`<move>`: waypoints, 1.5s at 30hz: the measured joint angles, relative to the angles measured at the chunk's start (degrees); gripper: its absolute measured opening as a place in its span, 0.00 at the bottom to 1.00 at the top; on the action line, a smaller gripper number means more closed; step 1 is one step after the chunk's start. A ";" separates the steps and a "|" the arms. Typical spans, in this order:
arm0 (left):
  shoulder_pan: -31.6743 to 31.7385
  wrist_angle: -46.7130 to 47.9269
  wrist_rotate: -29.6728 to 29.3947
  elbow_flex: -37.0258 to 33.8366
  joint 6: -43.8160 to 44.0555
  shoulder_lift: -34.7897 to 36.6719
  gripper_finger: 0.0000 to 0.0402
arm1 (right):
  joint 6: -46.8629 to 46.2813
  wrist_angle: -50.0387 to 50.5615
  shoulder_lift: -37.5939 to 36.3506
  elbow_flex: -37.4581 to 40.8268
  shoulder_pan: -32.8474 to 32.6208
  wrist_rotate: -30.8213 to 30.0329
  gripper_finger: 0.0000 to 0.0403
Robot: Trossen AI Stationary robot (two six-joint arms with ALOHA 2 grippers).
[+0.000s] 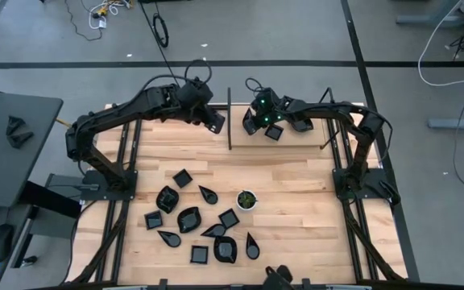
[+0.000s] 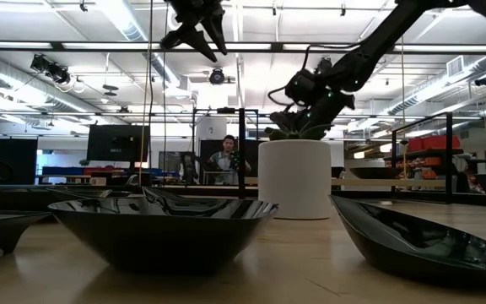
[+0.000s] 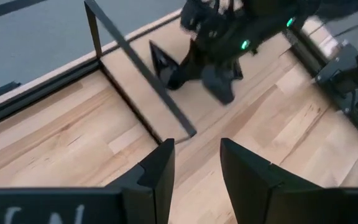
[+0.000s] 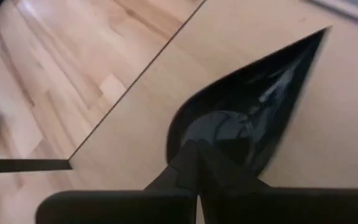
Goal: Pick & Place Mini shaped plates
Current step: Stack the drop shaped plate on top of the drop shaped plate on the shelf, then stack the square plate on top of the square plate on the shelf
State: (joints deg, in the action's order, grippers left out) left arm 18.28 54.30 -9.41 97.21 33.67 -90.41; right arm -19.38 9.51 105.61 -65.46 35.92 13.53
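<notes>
Black teardrop plate (image 4: 247, 118) sits pinched in your right hand (image 4: 197, 177) above the worktop's (image 1: 296, 181) far edge; your left hand (image 3: 194, 165) hovers open, empty.

light wood table (image 1: 296, 234) w/ black mini plates (image 1: 188, 218) + white cup (image 1: 246, 200) near front

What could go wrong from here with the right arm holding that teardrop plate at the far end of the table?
1. The right gripper pinches only the rounded rim of the glossy teardrop plate; it could tilt or slip out.
2. The upright black divider stands close beside that gripper, so a sideways swing might clip it.
3. The left gripper, fingers open, hovers just across the divider; the arms could crowd each other.
</notes>
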 joint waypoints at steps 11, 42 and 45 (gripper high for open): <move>-0.56 19.74 0.36 -3.14 -1.82 0.09 0.33 | -0.66 2.51 -12.76 -0.02 -4.00 -4.95 0.01; -1.80 -16.57 16.85 -59.43 13.00 10.58 0.33 | -8.78 17.67 -25.80 -0.02 -23.93 -24.24 0.02; -1.79 -18.73 14.44 -59.45 13.11 10.58 0.33 | -8.56 17.67 -25.80 -0.02 -23.93 -24.27 0.03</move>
State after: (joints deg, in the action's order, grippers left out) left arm 16.49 35.57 5.03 37.76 46.78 -79.83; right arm -27.94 27.18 79.81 -65.47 11.99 -10.74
